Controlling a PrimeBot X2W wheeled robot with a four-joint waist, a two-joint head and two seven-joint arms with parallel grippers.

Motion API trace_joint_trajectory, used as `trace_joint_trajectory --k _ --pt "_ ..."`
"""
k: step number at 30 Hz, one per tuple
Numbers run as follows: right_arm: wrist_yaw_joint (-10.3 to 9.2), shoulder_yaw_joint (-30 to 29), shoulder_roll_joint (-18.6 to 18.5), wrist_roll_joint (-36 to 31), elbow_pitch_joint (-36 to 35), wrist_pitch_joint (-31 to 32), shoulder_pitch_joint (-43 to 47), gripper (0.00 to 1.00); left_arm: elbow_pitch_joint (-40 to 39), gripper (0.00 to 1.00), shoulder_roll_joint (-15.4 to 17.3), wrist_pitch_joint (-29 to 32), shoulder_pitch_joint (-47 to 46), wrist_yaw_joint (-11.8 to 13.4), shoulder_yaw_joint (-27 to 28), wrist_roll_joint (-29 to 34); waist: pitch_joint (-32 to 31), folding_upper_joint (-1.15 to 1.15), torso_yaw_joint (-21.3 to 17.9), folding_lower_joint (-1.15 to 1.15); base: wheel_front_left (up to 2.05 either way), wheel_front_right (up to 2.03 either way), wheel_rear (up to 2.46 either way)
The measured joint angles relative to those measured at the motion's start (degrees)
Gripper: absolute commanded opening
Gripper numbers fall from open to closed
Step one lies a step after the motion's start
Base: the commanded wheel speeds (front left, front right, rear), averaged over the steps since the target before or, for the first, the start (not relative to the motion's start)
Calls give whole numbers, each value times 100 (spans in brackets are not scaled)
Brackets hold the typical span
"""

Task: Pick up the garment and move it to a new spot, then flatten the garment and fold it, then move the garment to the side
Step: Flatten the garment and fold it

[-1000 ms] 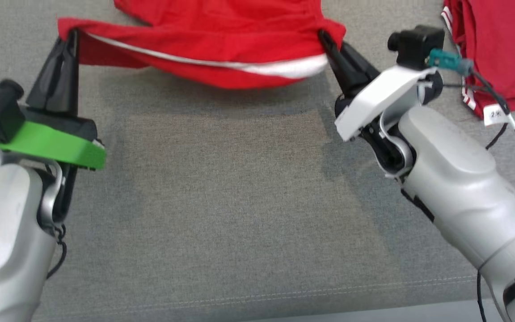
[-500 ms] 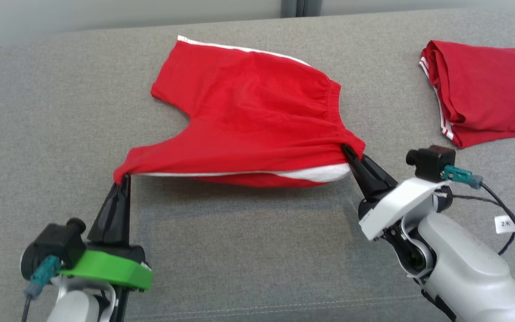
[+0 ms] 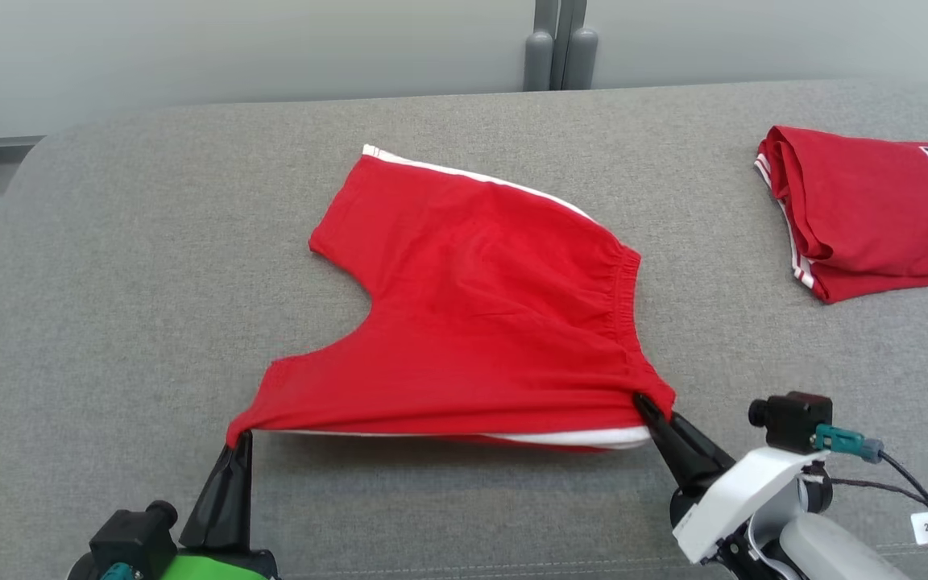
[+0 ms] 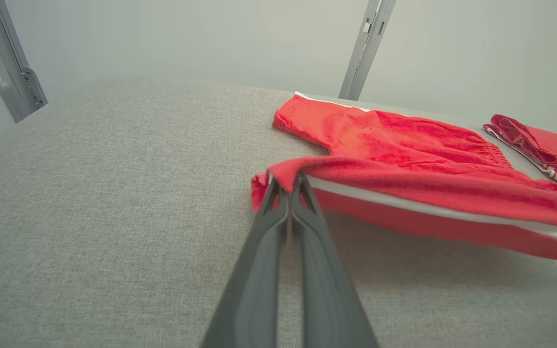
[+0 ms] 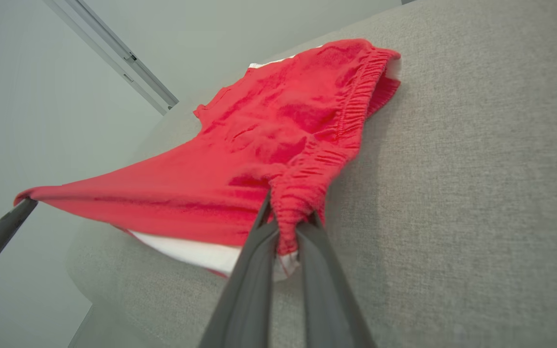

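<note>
The garment [image 3: 480, 314] is a pair of red shorts with white side stripes, spread over the grey cushion. Its near edge is lifted off the surface and stretched between both grippers. My left gripper [image 3: 240, 439] is shut on the hem corner of the near leg [image 4: 285, 179]. My right gripper [image 3: 643, 403] is shut on the gathered waistband corner [image 5: 288, 227]. The far leg [image 3: 399, 193] lies flat on the cushion. In the right wrist view the left gripper's fingers [image 5: 3, 232] show at the far left, holding the other end of the taut edge.
A second red garment [image 3: 875, 213], folded, with black-and-white lettering, lies at the right of the cushion [image 3: 150, 266]. Behind the cushion is a pale wall with a grey metal post [image 3: 557, 44]. The cushion's rounded left edge drops off at the far left.
The head camera has tilted up, so the whole picture shifted down. Both grippers keep their hold on the shorts, whose near edge stays stretched between them.
</note>
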Motion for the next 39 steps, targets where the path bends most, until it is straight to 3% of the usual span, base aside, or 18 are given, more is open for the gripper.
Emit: trace_joint_trajectory --k 8,14,27,39 --pt "0 -232 97 -267 -288 349 342 0 189 0 -46 0 92 -121 74 90 -12 0 -54 0 0 0 0" --pt "0 -421 253 -448 -404 502 321 0 235 0 123 0 -330 -213 131 341 30 0 -156 0 0 0 0" --pt "-2 -595 739 -577 -141 802 -723 0 684 0 1026 643 -2354 -424 -320 626 440 0 -437 0 0 0 0" --pt "-2 -320 1230 -519 622 697 -2219 0 1518 0 1936 1077 -4376 -470 -1027 53 1198 0 -851 1 0 0 0"
